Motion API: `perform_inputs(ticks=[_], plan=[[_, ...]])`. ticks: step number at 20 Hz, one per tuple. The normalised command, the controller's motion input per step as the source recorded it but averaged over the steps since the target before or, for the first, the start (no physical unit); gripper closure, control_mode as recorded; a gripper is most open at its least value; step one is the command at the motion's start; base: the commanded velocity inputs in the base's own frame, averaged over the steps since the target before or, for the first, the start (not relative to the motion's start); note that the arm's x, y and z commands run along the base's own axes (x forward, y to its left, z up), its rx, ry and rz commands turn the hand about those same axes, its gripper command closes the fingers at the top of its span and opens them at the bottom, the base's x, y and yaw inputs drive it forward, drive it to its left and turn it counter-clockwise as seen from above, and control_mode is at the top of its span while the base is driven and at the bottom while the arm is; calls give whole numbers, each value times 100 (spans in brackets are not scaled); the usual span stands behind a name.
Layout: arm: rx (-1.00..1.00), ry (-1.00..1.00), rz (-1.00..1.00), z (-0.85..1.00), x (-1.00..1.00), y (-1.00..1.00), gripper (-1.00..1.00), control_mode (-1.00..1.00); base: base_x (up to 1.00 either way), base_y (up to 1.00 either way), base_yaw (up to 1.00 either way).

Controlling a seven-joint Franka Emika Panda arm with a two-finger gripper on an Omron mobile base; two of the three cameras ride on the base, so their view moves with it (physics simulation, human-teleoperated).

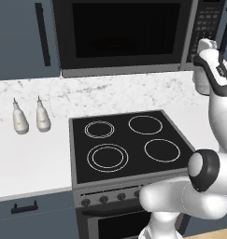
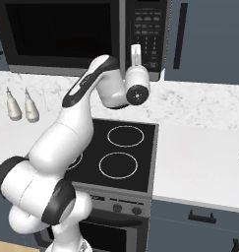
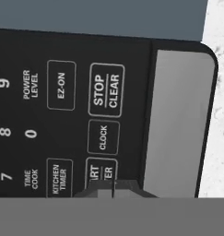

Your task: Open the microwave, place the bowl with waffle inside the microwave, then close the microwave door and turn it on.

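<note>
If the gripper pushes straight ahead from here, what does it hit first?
Most likely the microwave keypad: the gripper sits shut right at the start button, with nothing between them. The remaining gap is hard to judge.

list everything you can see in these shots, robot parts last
microwave: 1, dark grey, above the stove
microwave door: 1, black window, shut
keypad: 1, black, right side of the microwave
stove: 1, black top with four rings, set in the counter
stove knobs: a row, dark, on the stove's front
bottles: 2, off-white, on the counter left of the stove
counter: 1, white
cabinet doors: dark blue-grey, black handles
gripper: 1, dark tips together at the keypad's start button
arm: 1, white, dark joints
</note>
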Motion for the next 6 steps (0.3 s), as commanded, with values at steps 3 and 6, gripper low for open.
perform_inputs(ticks=[3,6], plan=[[0,0,1,29,-55,-3,100,-100,0,0,0],[0,3,1,42,-30,0,100,-100,0,0,0]])
